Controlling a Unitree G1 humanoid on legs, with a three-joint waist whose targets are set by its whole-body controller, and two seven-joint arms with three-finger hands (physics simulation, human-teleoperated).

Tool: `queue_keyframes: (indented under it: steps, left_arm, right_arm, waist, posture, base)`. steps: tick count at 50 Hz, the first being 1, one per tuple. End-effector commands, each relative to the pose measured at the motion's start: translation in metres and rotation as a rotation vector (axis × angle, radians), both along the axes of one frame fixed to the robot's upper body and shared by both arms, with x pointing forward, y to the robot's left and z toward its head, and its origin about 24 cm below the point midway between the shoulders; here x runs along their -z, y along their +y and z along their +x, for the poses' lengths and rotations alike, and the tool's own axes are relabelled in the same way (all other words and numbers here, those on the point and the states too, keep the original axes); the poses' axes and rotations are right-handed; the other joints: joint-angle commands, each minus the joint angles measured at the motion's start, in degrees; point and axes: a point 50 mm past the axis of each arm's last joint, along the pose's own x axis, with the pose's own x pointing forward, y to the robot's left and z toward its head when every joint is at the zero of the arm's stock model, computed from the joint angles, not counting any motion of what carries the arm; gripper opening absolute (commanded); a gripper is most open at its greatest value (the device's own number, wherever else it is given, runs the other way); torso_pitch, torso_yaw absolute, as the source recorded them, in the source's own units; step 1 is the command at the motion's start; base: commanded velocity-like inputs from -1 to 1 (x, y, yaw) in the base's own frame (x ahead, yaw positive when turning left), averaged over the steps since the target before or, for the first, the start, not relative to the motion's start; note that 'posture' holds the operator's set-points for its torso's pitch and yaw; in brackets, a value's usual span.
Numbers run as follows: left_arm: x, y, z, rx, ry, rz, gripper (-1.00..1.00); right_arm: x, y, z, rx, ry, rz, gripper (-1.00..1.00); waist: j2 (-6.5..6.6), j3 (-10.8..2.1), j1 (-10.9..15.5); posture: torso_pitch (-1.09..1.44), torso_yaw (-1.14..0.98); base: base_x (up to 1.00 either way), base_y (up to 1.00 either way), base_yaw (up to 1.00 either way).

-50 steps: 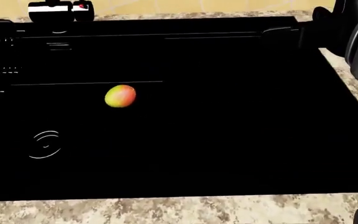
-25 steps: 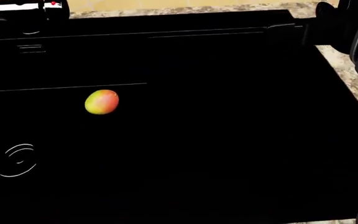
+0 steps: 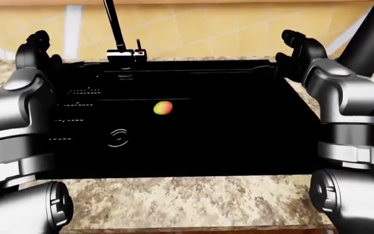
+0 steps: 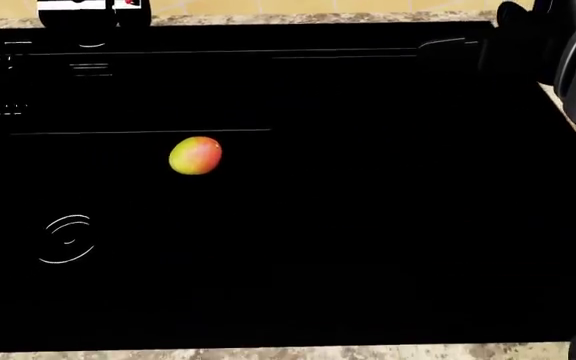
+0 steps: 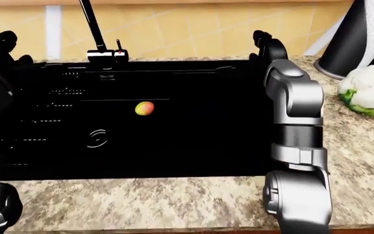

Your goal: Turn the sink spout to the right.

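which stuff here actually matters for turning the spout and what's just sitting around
For the job:
- sink spout, rising from the faucet base
- black sink
- left hand and right hand, both raised, neither on the spout

Just lying about:
- mango in the sink
- cauliflower
- dark cone-shaped object

Open sink basin [image 3: 239, 146], only a mango [image 3: 164, 107] inside

Head view: you're looking steeply down, close in, the black sink [image 4: 368, 225] filling nearly everything.
Left-eye view: you're further out, facing the wall, with both arms framing the sink and the spout [image 3: 114, 27] at top.
Right-eye view: nearly the same picture, shifted right, catching the cauliflower [image 5: 369, 95].
Shared: all three carry the mango [image 4: 195, 155] and the drain [image 4: 66, 239].
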Motion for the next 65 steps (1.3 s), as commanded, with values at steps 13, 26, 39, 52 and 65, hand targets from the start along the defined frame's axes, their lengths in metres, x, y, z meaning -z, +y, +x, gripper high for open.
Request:
queue_keyframes:
  steps: [13, 26, 39, 52, 65]
  left_arm:
    - [-0.029, -0.005, -0.003, 0.011, -0.100, 0.035, 1.00]
    - [-0.029, -0.008, -0.002, 0.017, -0.092, 0.038, 1.00]
    - [-0.029, -0.009, -0.003, 0.016, -0.091, 0.037, 1.00]
    - [-0.028, -0.011, -0.001, 0.020, -0.086, 0.046, 1.00]
    - [-0.030, -0.012, 0.003, 0.010, -0.084, 0.049, 1.00]
  right_arm:
    - [-0.033, 0.000, -0.006, 0.001, -0.116, -0.022, 1.00]
    - [-0.031, 0.000, -0.006, 0.000, -0.114, -0.023, 1.00]
    - [-0.031, 0.001, -0.006, -0.002, -0.114, -0.021, 1.00]
    - [-0.034, 0.004, -0.004, -0.010, -0.119, -0.020, 1.00]
    - [-0.035, 0.005, -0.005, -0.009, -0.120, -0.022, 1.00]
  waist:
    - [0.16, -2.94, 0.1]
    - [0.16, -5.32, 0.1]
    - [0.18, -9.14, 0.1]
    - [0.26, -14.53, 0.2]
    - [0.06, -18.37, 0.6]
  posture:
    - [-0.05, 0.00]
    - [-0.11, 0.00]
    - [-0.21, 0.00]
    - [-0.32, 0.00]
    - [-0.40, 0.00]
  base:
    - [0.00, 0.00, 0.00]
    - [0.00, 0.00, 0.00]
    - [0.00, 0.00, 0.00]
    - [0.00, 0.00, 0.00]
    - [0.00, 0.00, 0.00]
